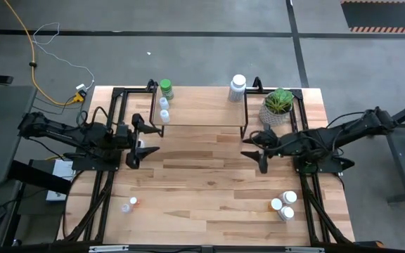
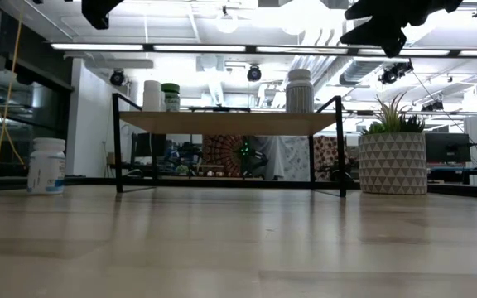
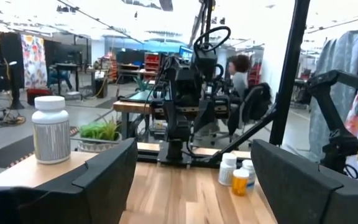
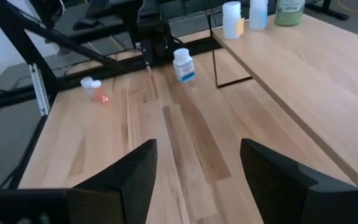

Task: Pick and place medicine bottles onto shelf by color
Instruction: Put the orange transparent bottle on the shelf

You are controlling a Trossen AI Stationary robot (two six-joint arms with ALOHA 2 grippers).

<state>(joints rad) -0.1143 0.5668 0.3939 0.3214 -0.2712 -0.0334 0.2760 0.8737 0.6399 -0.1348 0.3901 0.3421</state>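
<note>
The shelf stands at the table's far side. On its left end are a green-capped bottle and two white bottles; a larger white bottle stands on its right end. Three bottles stand at the near right. An orange one lies at the near left. A white bottle stands on the table by the shelf's left leg. My left gripper hovers open near that bottle. My right gripper hovers open in front of the shelf's right end.
A potted green plant stands at the far right beside the shelf's right legs. Black frame rails run along the table's left and right sides. Bare wood lies between the two grippers and toward the near edge.
</note>
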